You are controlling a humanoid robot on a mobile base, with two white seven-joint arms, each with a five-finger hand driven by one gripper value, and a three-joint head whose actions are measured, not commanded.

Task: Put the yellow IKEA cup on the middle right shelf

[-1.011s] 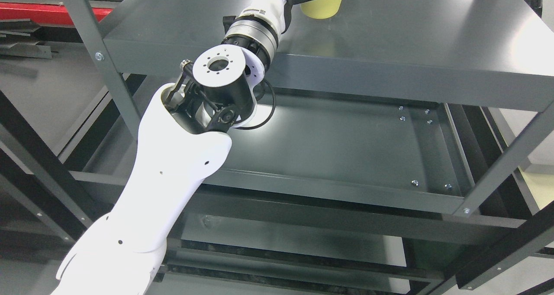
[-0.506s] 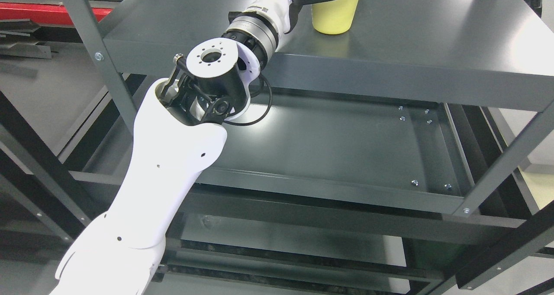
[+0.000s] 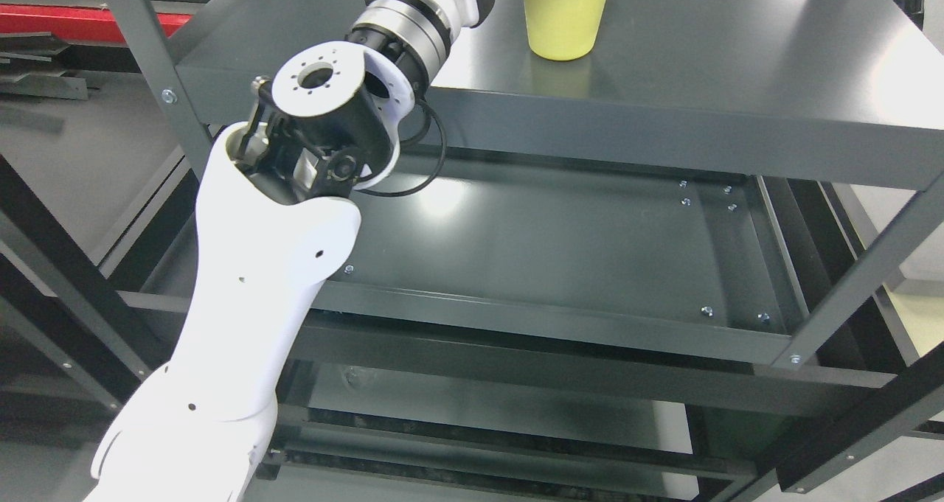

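Shelving (image 3: 664, 141) of dark grey metal fills the view, with three tiers showing: an upper shelf (image 3: 737, 82), a recessed tray-like shelf (image 3: 575, 244) below it, and a lower level partly seen beneath; angled uprights stand at the corners, two of them plain at the left and right front; small bolts dot the recessed shelf near its right side and front lip; one left arm (image 3: 243, 325), white-shelled with a black and silver joint, rises from the lower left and reaches up over the front edge of the upper shelf, its wrist running out of the top of the picture; the hand itself is cut off by the top edge, so whether its fingers are spread or closed cannot be told; one yellow cup (image 3: 565, 15) stands upright on the upper shelf, right of the wrist and close to the front edge, its rim out of view; small dark print on the white wrist cover is too small to read.
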